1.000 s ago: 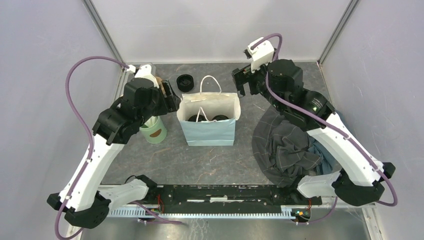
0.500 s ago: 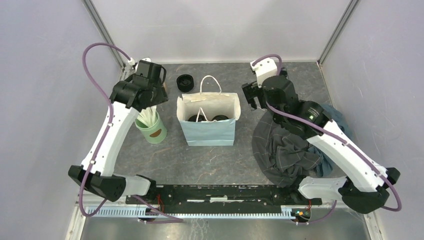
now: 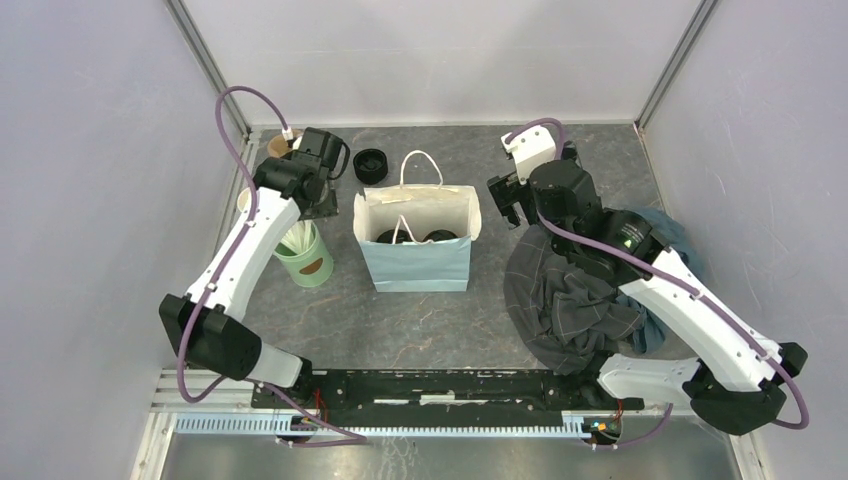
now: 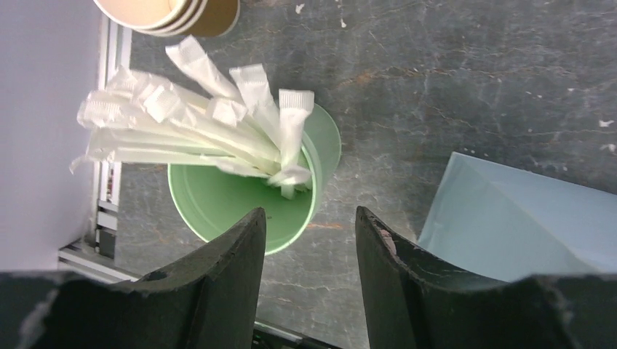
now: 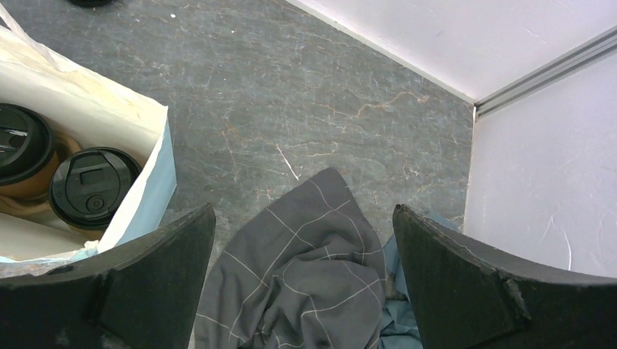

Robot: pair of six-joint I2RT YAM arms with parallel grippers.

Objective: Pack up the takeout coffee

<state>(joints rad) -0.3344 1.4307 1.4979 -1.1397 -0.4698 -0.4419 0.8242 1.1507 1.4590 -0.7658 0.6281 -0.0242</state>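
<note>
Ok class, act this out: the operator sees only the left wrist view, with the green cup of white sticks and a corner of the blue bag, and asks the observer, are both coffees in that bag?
Observer: Yes. The right wrist view shows one coffee cup beside the other coffee cup, lids on, standing inside the bag.
Operator: Is the right arm holding anything?
Observer: No. The right fingers are spread wide and empty, with a grey cloth showing between them.
Operator: What lies beyond the bag?
Observer: The top view shows a stack of black lids on the table past its far left corner.
</note>
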